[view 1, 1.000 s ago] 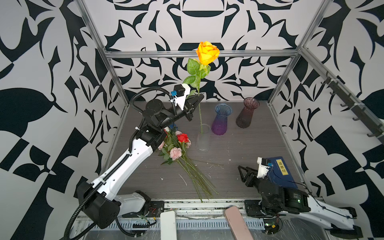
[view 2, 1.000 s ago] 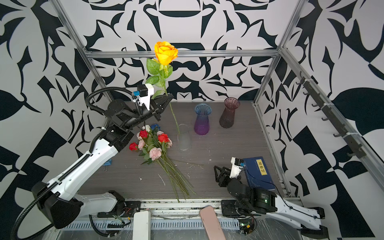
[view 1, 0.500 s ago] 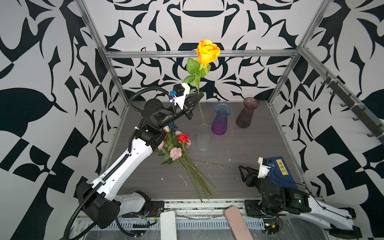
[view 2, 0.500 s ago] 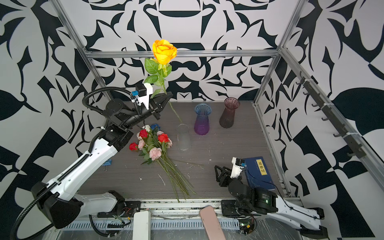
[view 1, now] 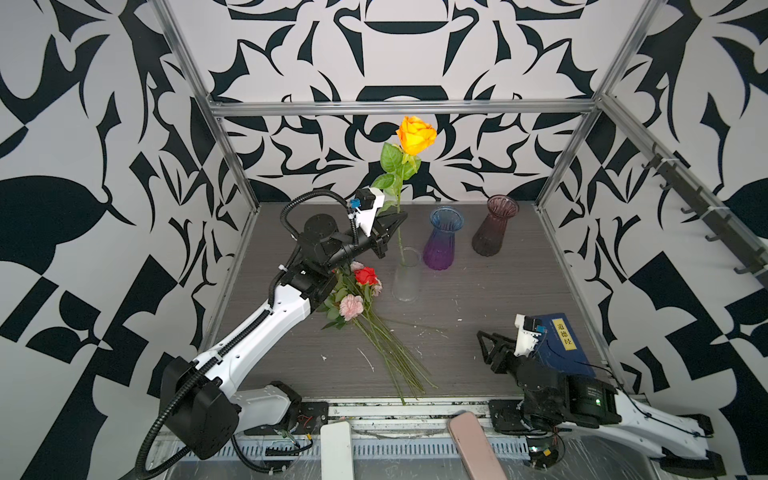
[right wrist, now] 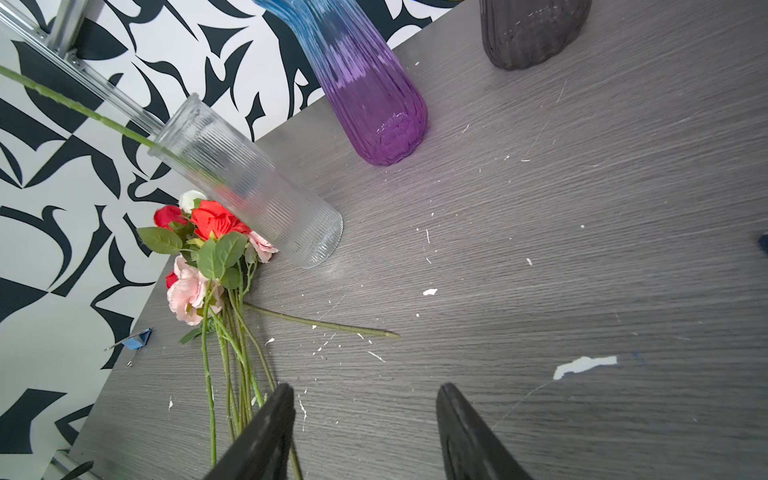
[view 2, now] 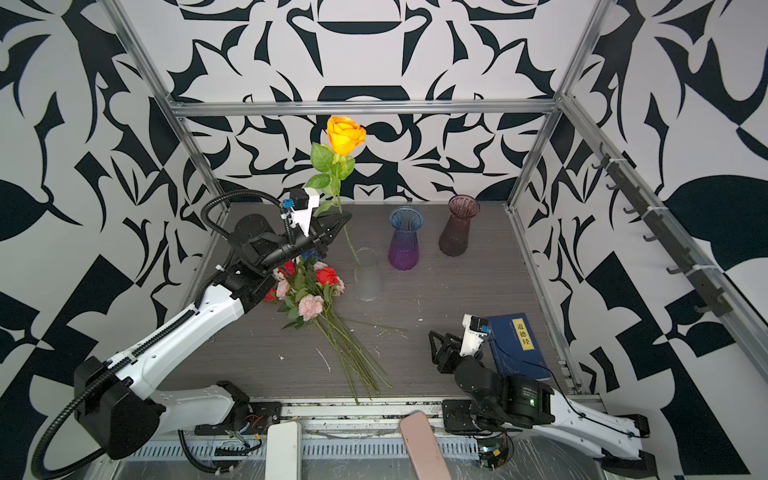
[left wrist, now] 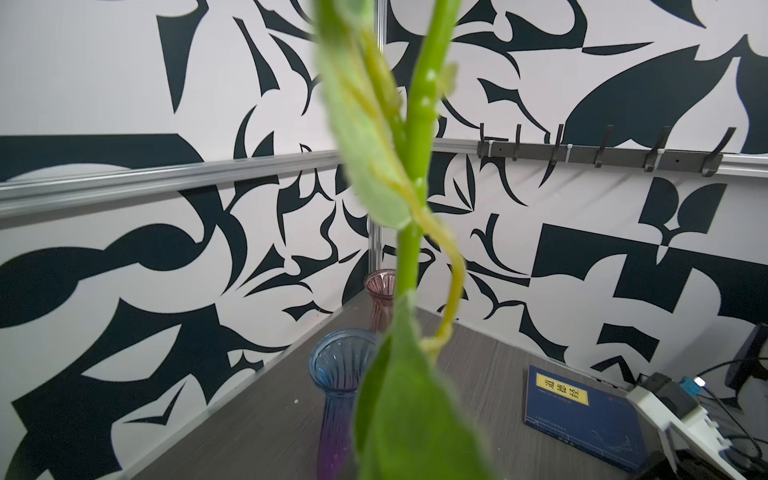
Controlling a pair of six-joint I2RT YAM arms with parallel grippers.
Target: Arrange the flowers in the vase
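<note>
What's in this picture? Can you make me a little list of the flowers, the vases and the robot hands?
orange rose: upright, stem inside the clear vase
left gripper: at the rose's stem, grip unclear
right gripper: open, empty, by the blue book
other flowers: bunch lying on the table beside the clear vase
other vases: blue-purple vase and dark vase, both without flowers

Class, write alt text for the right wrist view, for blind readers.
A clear ribbed glass vase stands on a grey wooden table, a green stem slanting into its mouth. Red, pink and white artificial flowers lie beside it; the right gripper is open.
</note>
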